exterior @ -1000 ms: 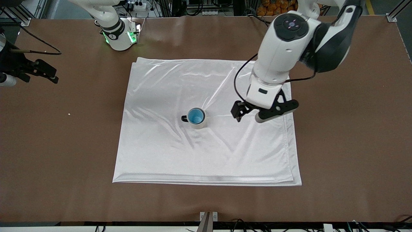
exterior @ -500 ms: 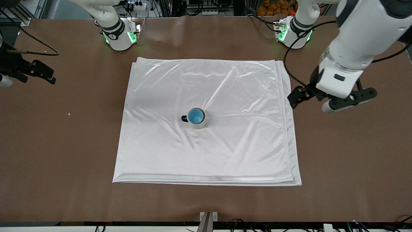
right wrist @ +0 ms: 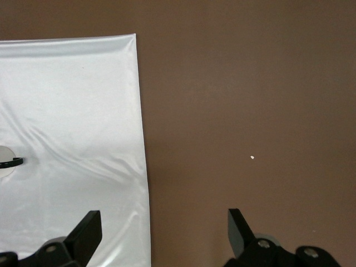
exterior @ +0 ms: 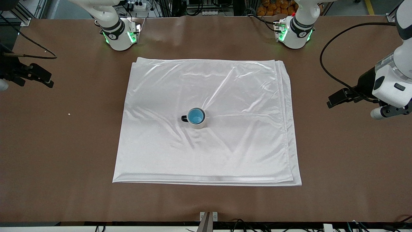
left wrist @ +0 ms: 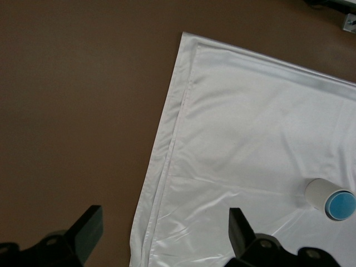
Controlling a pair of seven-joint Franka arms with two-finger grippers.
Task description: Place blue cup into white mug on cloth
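Front view: brown counter [exterior: 338, 154] carrying one large shiny white cloth [exterior: 231, 151], folded in layers, softly wrinkled, spread flat between the two arm bases and the camera's edge.

White mug [exterior: 200, 123]: upright near the middle of the cloth, black handle turned toward the right arm's end of the counter. Blue cup [exterior: 196, 116]: seated inside the mug, its bright blue interior filling the mug's mouth; only a thin cream rim shows around it.

Left hand [exterior: 336, 98]: over bare counter at the left arm's end, well apart from the cloth's layered edge. Fingers spread wide, nothing between them, touching nothing. In the left wrist view the two dark fingertips [left wrist: 238, 229] stand far apart, with the cloth's [left wrist: 250, 133] stacked edge and bare counter showing in the gap; the mug [left wrist: 319, 193] with the cup's [left wrist: 340, 204] blue inside sits well off on the cloth.

Right hand [exterior: 40, 75]: over bare counter at the right arm's end, well clear of the cloth, waiting. Fingers spread wide, empty, touching nothing. In the right wrist view the fingertips [right wrist: 238, 223] frame the cloth's [right wrist: 72, 111] edge and brown counter; the mug's black handle [right wrist: 11, 163] shows at the picture's border.

One small pale speck [exterior: 69, 113] lies on the counter between the right hand and the cloth.
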